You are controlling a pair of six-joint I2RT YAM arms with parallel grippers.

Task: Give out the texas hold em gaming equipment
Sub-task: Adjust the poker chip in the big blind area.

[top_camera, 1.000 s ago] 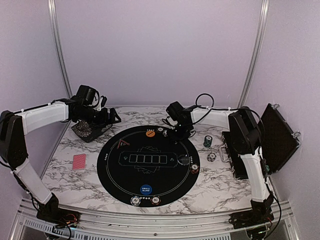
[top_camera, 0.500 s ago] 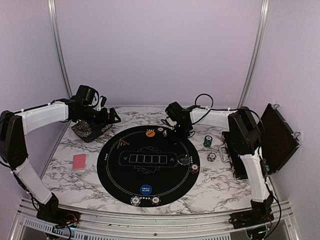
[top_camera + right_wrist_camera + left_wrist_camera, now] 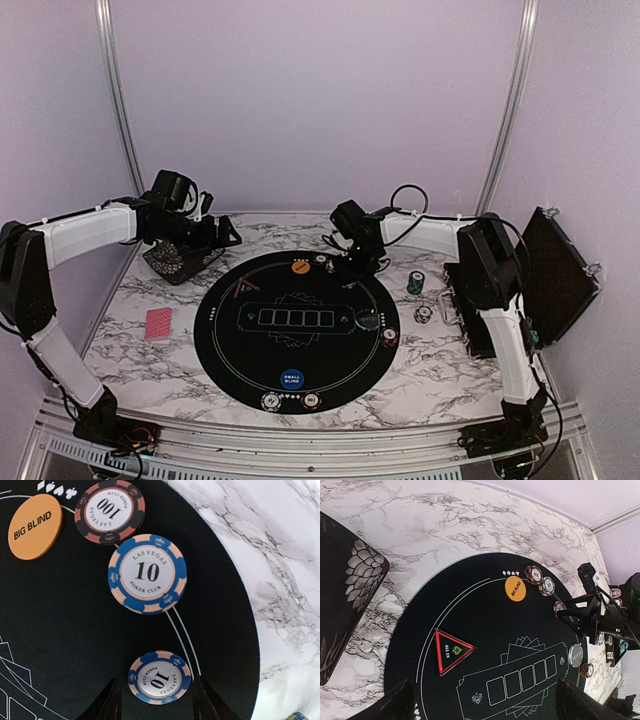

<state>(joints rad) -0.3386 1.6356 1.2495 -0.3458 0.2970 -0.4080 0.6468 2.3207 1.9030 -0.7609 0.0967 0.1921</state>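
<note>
The right gripper [image 3: 157, 702] hangs low over the far rim of the round mat [image 3: 240, 345]. Its fingers [image 3: 111, 702] are half spread astride a blue 10 chip [image 3: 160, 676] that lies flat on the mat's white border line, and nothing is pinched. That rim is crowded: just along it lie a second blue chip [image 3: 147, 573], a 100 chip [image 3: 110, 512] and the orange Big Blind button [image 3: 35, 526]. The left gripper [image 3: 215, 236] is spread wide and empty above the far-left corner of the table [image 3: 430, 370], over a dark patterned object [image 3: 172, 262]. The red-backed cards [image 3: 159, 323] lie near the table's left edge, well apart from the mat. The triangular marker [image 3: 451, 650] sits just inside the mat's left rim, and the blue button [image 3: 291, 379] is at its near rim. A teal stack [image 3: 415, 283] stands on the marble between the mat's right edge and the open case [image 3: 555, 275]. The mat's printed middle and the near-right marble show bare.
</note>
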